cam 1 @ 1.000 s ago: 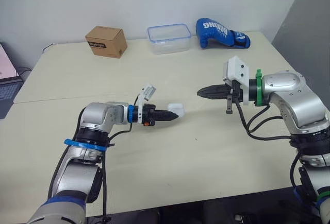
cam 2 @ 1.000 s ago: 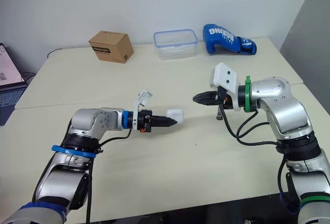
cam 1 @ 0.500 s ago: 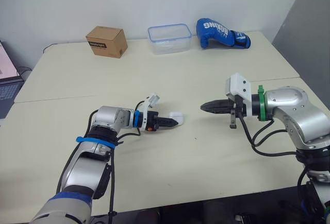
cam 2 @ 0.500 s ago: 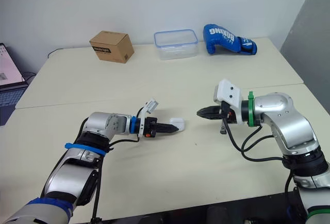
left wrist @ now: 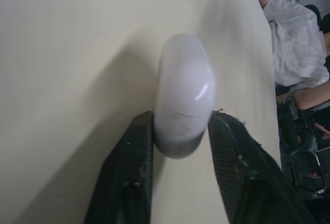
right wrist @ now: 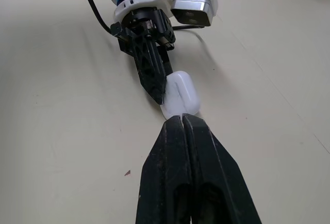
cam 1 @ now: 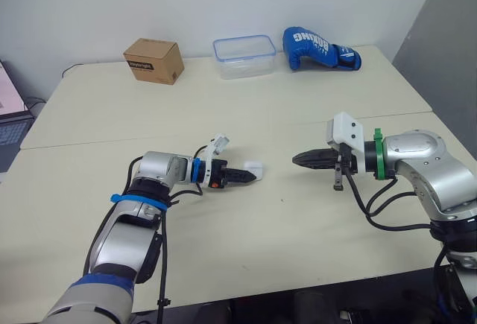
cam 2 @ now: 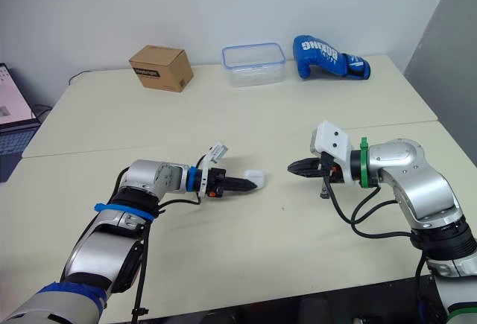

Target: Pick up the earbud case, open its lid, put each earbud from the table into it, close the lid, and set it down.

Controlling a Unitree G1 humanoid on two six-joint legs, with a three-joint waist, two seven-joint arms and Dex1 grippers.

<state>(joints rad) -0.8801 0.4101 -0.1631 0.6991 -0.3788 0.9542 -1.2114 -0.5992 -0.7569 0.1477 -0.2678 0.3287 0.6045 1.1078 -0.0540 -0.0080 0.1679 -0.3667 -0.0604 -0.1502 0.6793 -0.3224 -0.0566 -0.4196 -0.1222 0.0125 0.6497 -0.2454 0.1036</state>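
The left tool (cam 1: 252, 175) is opening around the white earbud case (cam 1: 255, 167). The left wrist view shows the case between that tool's two black fingers (left wrist: 234, 157), which are parting, with most of its rounded body sticking out past the fingertips. A thin seam runs across the case and its lid is down. The case sits low against the pale surface (cam 1: 246, 242); whether it touches or is just clear of it I cannot tell.

The right tool (cam 1: 297, 159) faces the left one tip to tip and is apart from it, with bare surface between them. Its fingers are pressed together with nothing between them, and the case lies straight ahead of its tip, a little way off.

Far beyond both tools, along the back edge of the surface, stand a cardboard box (cam 1: 153, 59), a clear plastic container (cam 1: 244, 45) with a blue rim and a blue boxing glove (cam 1: 320, 47). A laptop (cam 1: 9, 119) sits well out to the left tool's side, off the surface. Past the case in the left wrist view, a person in a white sleeve (left wrist: 291, 44) is seen beyond the edge of the surface.
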